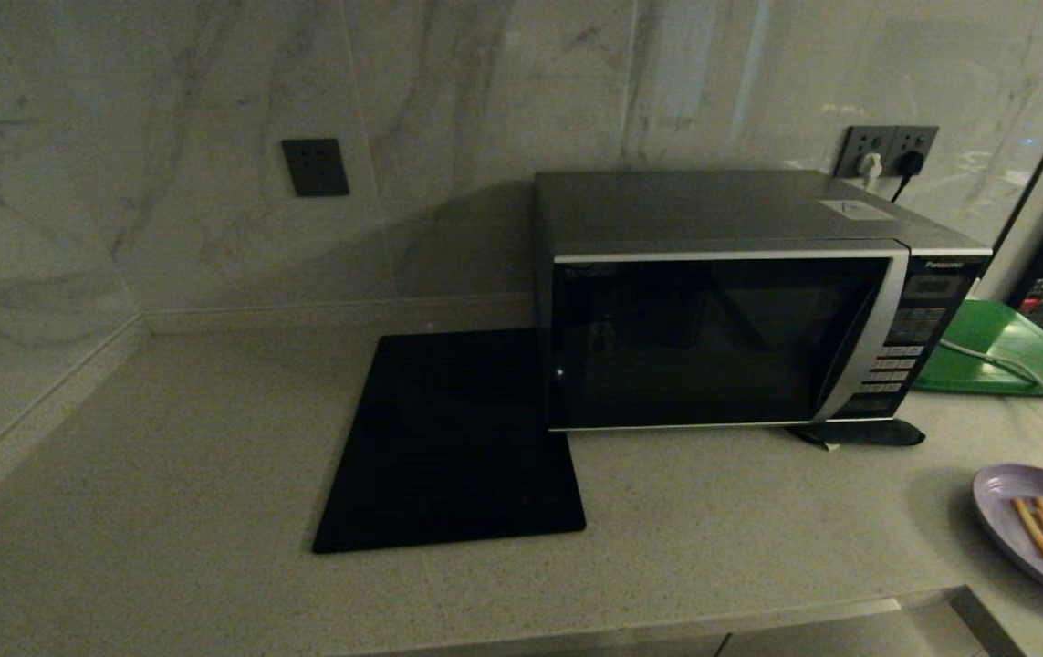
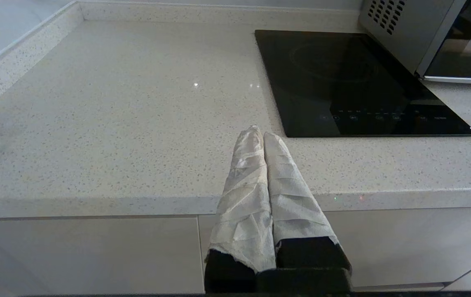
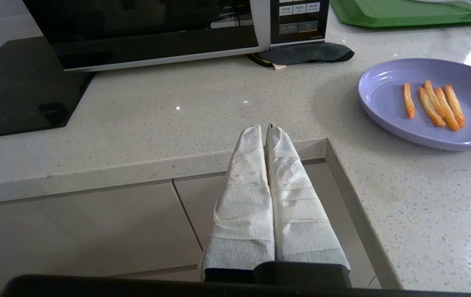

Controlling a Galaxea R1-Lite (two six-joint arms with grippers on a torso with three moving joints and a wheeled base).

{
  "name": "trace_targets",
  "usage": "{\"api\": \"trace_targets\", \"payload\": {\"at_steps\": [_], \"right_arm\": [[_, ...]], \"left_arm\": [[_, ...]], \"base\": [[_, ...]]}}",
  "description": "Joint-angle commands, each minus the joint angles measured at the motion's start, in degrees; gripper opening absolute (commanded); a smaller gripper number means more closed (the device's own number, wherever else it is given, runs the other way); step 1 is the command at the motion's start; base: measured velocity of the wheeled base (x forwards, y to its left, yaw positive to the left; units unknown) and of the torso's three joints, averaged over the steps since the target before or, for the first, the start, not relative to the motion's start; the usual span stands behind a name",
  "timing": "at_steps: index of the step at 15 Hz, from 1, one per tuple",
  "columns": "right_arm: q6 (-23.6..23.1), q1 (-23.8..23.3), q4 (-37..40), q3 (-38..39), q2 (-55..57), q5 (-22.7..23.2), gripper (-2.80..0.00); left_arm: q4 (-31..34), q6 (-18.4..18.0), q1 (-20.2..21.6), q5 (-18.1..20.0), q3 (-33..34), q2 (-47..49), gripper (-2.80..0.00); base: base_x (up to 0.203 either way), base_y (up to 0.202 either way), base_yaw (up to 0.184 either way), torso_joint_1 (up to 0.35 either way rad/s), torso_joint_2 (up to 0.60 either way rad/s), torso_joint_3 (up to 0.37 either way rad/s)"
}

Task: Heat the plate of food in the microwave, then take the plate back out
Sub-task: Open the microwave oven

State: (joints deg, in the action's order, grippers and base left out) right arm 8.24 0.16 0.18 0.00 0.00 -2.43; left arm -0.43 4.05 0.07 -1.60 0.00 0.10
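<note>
Left gripper (image 2: 263, 133): parked in front of the counter edge, wrapped fingers pressed together, grasping nothing. Speckled counter (image 1: 165, 456) bare at the left, marble wall behind. A flat black glass square (image 1: 453, 443) lies on the counter, its right edge just beside the microwave (image 1: 722, 338). Microwave stands against the wall, door closed, button panel on its right side, a dark pad (image 1: 859, 432) under its right front corner. A green board (image 1: 1005, 351) lies to its right. Right gripper (image 3: 267, 128): parked at the counter edge, fingers clenched together, empty. The plate of food (image 1: 1037, 534) sits on the counter at far right, well apart from the microwave, orange sticks on it.
</note>
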Motion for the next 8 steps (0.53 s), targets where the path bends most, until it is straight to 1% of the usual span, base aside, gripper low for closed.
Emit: {"api": "trace_targets", "payload": {"at_steps": [1,6,7,8], "right_arm": [[0.0,0.0,0.0,0.1,0.0,0.0,-2.80],[0.1,0.0,-0.1,-0.5,0.0,-0.7,-2.80],[0.3,0.0,0.2,-3.1,0.1,-1.0,-2.80],[0.6,0.0,0.9,-7.5,0.7,-1.3,-2.80]], "left_arm": [[0.0,0.1,0.0,0.0,0.0,0.0,-2.80],[0.0,0.1,0.0,0.0,0.0,0.0,-2.80],[0.0,0.0,0.0,0.0,0.0,0.0,-2.80],[0.0,0.0,0.0,0.0,0.0,0.0,-2.80]], "base": [[0.000,0.000,0.000,0.000,0.00,0.000],[0.000,0.000,0.000,0.000,0.00,0.000],[0.000,0.000,0.000,0.000,0.00,0.000],[0.000,0.000,0.000,0.000,0.00,0.000]]}}
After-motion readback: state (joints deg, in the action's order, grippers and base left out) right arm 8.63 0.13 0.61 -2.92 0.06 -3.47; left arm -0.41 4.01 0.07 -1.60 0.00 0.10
